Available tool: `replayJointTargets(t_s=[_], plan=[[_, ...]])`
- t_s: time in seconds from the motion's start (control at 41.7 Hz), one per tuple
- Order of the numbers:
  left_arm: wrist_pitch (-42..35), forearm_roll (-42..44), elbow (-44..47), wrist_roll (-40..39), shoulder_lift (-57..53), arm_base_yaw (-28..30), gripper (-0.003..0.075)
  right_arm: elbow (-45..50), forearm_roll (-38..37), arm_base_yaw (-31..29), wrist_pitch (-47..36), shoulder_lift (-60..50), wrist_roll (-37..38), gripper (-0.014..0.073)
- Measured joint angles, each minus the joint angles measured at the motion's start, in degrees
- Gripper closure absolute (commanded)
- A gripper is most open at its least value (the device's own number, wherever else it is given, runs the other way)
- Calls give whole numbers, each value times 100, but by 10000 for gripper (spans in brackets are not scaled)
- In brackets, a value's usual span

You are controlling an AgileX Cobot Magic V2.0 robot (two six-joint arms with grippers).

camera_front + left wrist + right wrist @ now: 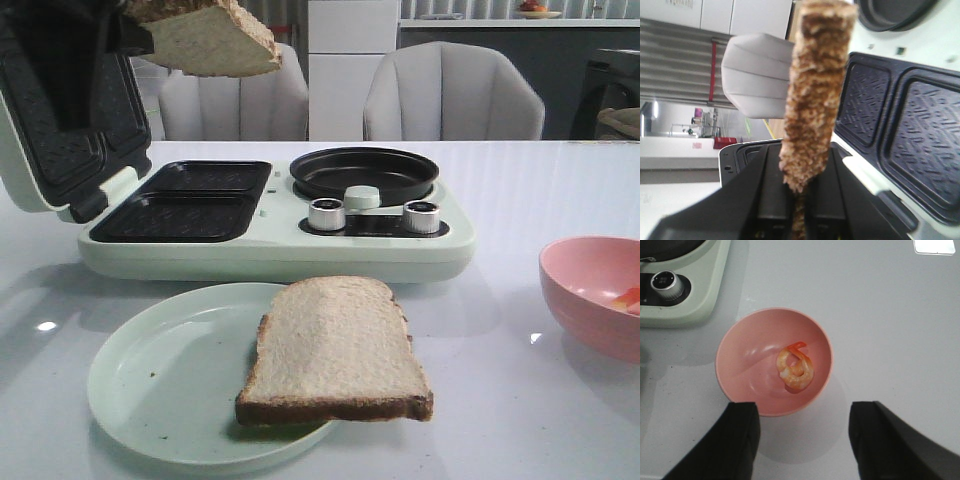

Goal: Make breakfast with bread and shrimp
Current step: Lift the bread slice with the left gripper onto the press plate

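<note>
We are pinching one bread slice [816, 90] between our left gripper [799, 200] fingers, high above the sandwich maker [270, 240]. Our right gripper [802, 432] is hanging wide open and empty over the pink bowl [740, 347] holding the shrimp [796, 369], right of the sandwich maker. The other slice [335, 350] is lying on the plate [160, 380] in front of it.

In the front view, the top edge is cutting off the raised bread slice [215, 38], and the left claw holding it is lying partly out of frame. The right edge is cropping the pink bowl [592, 290], so only a sliver of the shrimp [628, 299] is showing. The left edge is cropping the open lid [60, 120] of the sandwich maker. In the left wrist view, the bread slice [815, 95] is running edge-on between the claw's fingers [771, 197], hiding its faces. In the right wrist view, the bottom edge is cropping the right claw [804, 440], and its fingers [740, 435] are appearing as dark, blurred shapes.
</note>
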Motion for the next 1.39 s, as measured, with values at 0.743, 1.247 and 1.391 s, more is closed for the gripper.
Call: replayJointTargets(t_s=[0.743, 1.247, 1.391], plan=[[-250, 43, -2812, 0, 3576, 1301, 615, 0, 0, 0, 0, 0, 0, 86], [-215, 70, -2840, 0, 3728, 1398, 286, 0, 0, 0, 0, 0, 0, 86], [-145, 72, -2840, 0, 3728, 1372, 304, 0, 0, 0, 0, 0, 0, 86]])
